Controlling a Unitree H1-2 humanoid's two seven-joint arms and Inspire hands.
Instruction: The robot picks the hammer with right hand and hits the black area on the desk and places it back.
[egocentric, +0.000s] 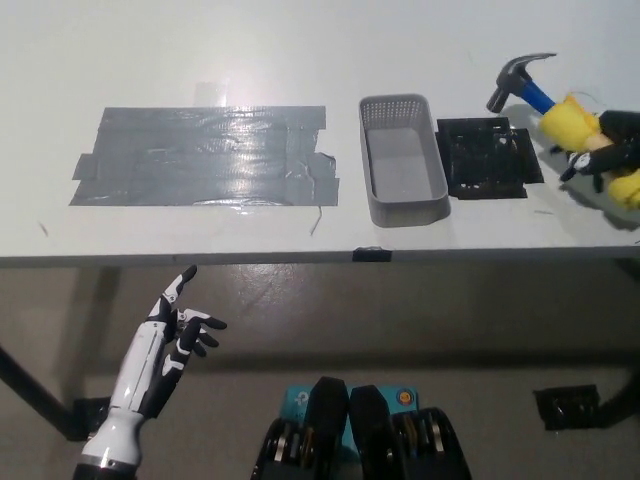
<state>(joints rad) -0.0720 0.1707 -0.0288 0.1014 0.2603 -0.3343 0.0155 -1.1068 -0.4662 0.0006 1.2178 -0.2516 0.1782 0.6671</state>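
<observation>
Hammer (540, 92) is raised over the black pad (490, 158), clamped in the black right hand (605, 158). Striking step; a downward swing comes next. White left hand (178, 330) rests below the desk, fingers apart.

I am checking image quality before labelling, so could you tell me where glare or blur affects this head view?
Head view: overhead light glares off the shiny grey tape patch on the white desk; the steel-headed, blue-handled hammer in the black right hand looks slightly soft; the grey mesh basket is sharp.
</observation>
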